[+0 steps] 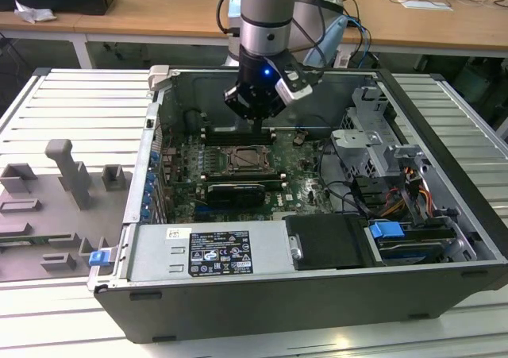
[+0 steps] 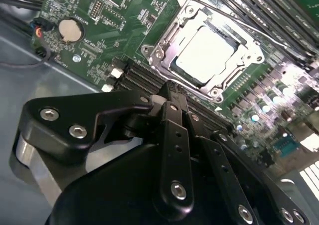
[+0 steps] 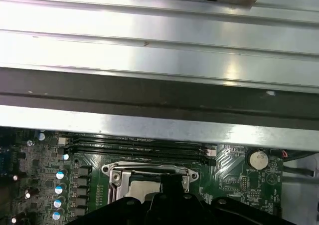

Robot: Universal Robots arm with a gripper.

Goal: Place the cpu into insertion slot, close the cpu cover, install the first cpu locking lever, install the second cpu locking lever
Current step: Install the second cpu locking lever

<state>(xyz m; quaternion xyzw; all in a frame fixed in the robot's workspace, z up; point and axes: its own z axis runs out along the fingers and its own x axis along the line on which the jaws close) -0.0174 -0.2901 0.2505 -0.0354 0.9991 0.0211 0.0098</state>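
The cpu (image 2: 205, 53) lies flat in the socket on the green motherboard, its pale silvery top showing through the window of the cpu cover (image 2: 160, 49). The cover lies down flat around it. A thin wire locking lever (image 2: 240, 23) runs along one side of the socket. In the exterior view the socket (image 1: 242, 159) sits mid-board inside the open computer case. My gripper (image 1: 256, 118) hangs a little above the socket's far edge. Its black fingers are shut with nothing between them, and the tip (image 2: 169, 88) points near the socket's corner. The first wrist view shows the cpu (image 3: 139, 187) beside the gripper (image 3: 172, 181).
Memory slots (image 3: 139, 146) run beside the socket. A black card (image 1: 236, 191), a power supply (image 1: 210, 251) and a drive cage (image 1: 373, 136) with cables fill the case. A coin battery (image 2: 70, 31) sits on the board. Grey fixtures (image 1: 67, 175) stand at the exterior view's left.
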